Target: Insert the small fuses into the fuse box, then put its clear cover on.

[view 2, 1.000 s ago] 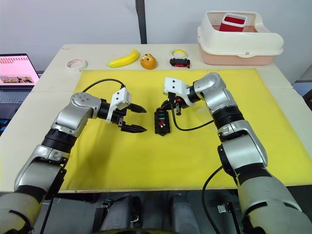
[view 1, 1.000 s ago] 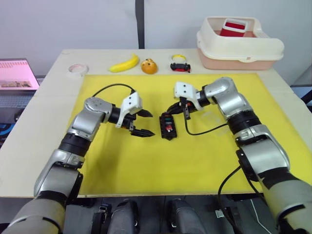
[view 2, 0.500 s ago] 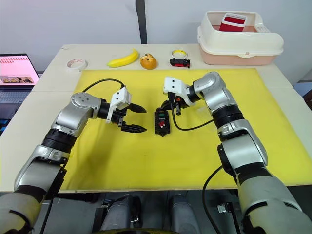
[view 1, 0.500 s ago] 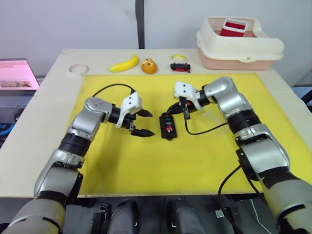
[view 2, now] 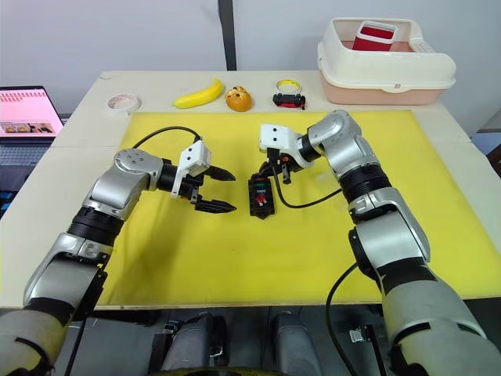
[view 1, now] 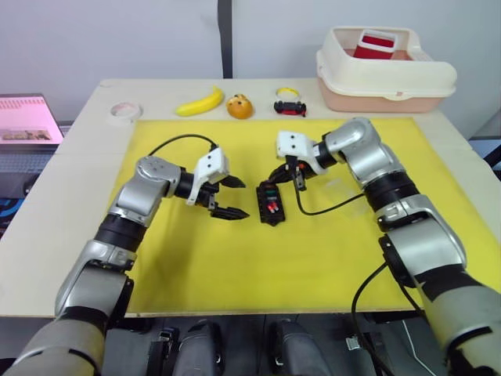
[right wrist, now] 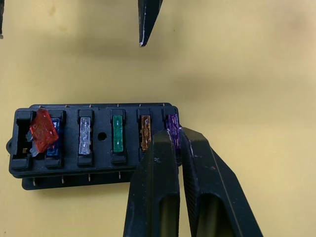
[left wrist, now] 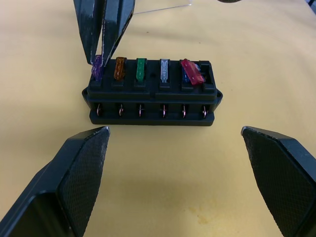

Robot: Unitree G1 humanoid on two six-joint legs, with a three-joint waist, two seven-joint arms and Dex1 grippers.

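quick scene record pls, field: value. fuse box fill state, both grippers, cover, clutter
fuse box: black, on the yellow mat, between the two grippers
fuses seated upright: purple, amber, green, clear-grey
red fuse: tilted, lying askew over a blue one at the end slot, not seated
right gripper: shut, tips at the purple fuse
left gripper: open, beside the box, holding nothing
clear cover: off the box, on the mat by the right arm
clutter at back: banana, tape roll, cream bin
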